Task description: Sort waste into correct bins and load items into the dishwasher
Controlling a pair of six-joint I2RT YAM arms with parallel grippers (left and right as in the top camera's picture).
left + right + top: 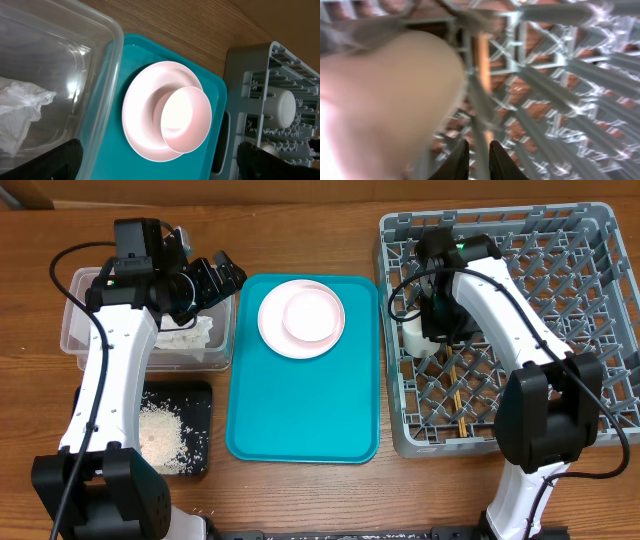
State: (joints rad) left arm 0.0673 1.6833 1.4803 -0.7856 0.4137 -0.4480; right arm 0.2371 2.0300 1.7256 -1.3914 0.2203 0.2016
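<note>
With your right gripper (pixel 478 152) low in the grey dish rack (pixel 590 215) at the overhead frame's right, jaws a sliver apart and any pinch on the chopstick (pixel 480 60) impossible to tell, open wider, then lift straight up, clear of the pegs and the white cup (pixel 414 338).

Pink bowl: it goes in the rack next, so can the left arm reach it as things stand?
Probably yes. The left gripper hangs open over the clear tub beside the teal tray; the pink bowl sits uncovered on the pink plate, and the right arm is over the rack.
</note>
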